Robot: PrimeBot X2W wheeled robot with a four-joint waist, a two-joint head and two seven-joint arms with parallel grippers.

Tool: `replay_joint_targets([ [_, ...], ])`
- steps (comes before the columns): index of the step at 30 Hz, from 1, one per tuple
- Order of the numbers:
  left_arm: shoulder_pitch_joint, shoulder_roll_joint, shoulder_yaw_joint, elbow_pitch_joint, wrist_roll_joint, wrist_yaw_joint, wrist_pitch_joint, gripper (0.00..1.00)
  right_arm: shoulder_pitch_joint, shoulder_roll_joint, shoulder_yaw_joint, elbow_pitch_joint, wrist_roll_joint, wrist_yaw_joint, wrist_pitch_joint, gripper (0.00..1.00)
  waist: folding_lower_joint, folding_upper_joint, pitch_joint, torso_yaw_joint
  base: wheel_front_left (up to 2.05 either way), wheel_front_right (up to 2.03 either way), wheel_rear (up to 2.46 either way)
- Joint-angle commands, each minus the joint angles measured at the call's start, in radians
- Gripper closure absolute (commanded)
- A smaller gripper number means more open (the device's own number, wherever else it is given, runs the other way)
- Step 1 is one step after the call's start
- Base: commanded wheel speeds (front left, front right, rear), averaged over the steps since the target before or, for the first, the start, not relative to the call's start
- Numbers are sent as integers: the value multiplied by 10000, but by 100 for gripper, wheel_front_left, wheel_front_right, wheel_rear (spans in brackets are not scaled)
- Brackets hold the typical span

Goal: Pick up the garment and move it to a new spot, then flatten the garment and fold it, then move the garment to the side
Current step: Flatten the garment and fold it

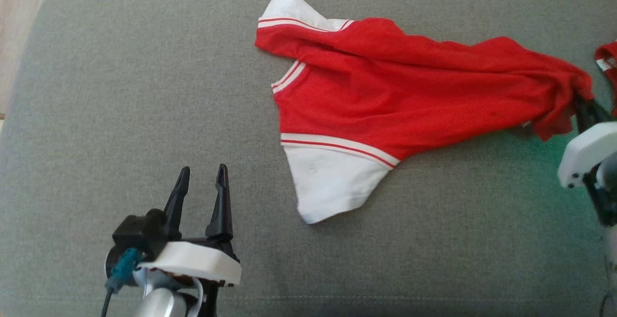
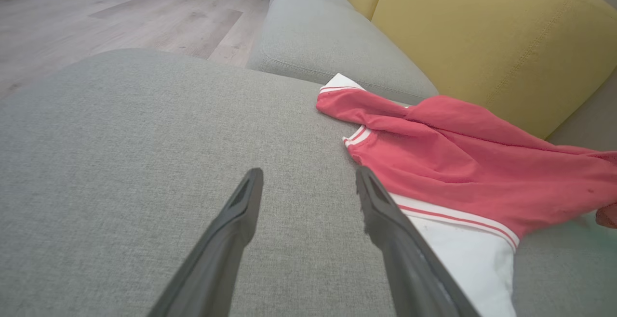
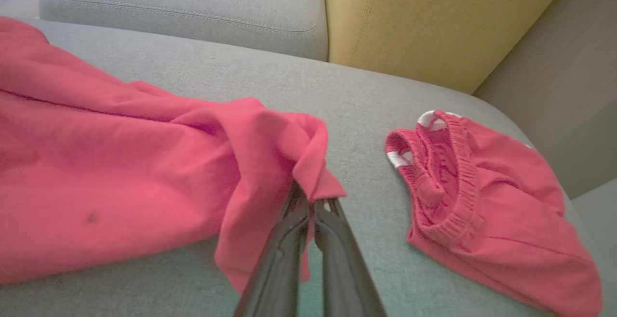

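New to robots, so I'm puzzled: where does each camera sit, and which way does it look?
Head: on the head, looking down on grey cushion and red shirt; left gripper open, right gripper pinching the shirt.
Left wrist: along its spread fingers, towards the yellow backrest.
Right wrist: along its shut fingers, second red garment beyond.
Shared: all show the shirt.

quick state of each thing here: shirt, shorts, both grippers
shirt: rumpled, unfolded, one end bunched up
right gripper: shut on the shirt's bunched end
left gripper: open, empty, apart from the shirt
shorts: crumpled heap, lying loose, nothing touching it
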Motion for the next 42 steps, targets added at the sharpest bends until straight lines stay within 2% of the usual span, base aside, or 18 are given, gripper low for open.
replay_joint_targets([
  [1, -438, 114, 249, -280, 0, 31, -124, 0, -398, -330, 8, -228, -75, 65, -13, 14, 0, 0, -1, 10, 0, 0, 0],
  [2, -448, 122, 244, -278, 2, 37, -119, 0, -516, -394, -73, -109, -144, 65, -35, 0, 0, 0, 0, 17, 0, 0, 0],
  [7, -453, 146, 227, -260, -9, 69, -112, 0, -914, -437, -486, 148, -485, 65, -369, 0, 0, 0, -53, 6, 0, 0, 0],
  [12, -393, 177, 233, -300, -36, 114, -114, 0, -855, -113, -438, -381, -506, 65, -1010, 0, 0, 0, -122, -81, 0, 0, 0],
  [15, -375, 192, 225, -325, -46, 141, -106, 0, -563, 176, 302, -933, -240, 65, -1220, 0, 0, 0, -152, -165, 0, 0, 0],
  [19, -394, 201, 186, -359, -50, 156, -84, 0, 38, 372, 1819, -1494, 199, 65, -1152, 0, 0, 0, -159, -236, 0, 0, 0],
  [26, -458, 251, 136, -393, -64, 144, -56, 0, 571, 25, 4294, -1483, 629, 65, -577, 0, 0, 0, -67, -157, 0, 0, 0],
  [33, -557, 263, 97, -361, -70, 136, -57, 0, -141, -299, 5176, -599, 611, 65, -270, 0, 0, 0, 44, -9, 0, 0, 0],
  [38, -632, 232, 65, -304, -86, 125, -69, 0, -691, -385, 5626, 554, 617, 65, -202, 0, 0, 0, 117, 229, 0, 0, 0],
  [39, -640, 228, 64, -293, -90, 124, -73, 0, -773, -366, 5691, 772, 662, 65, -186, 7, 0, 0, 122, 280, 0, 0, 0],
  [40, -645, 224, 63, -284, -94, 125, -77, 0, -850, -352, 5746, 970, 702, 65, -190, 40, 0, 0, 127, 332, 0, 0, 0],
  [41, -651, 220, 61, -278, -97, 124, -80, 0, -923, -345, 5774, 1150, 728, 65, -207, 56, 0, 0, 137, 388, 0, 0, 0],
  [42, -655, 218, 65, -272, -101, 126, -85, 0, -988, -322, 5794, 1312, 753, 65, -230, 67, 0, 0, 140, 436, 0, 0, 0],
])
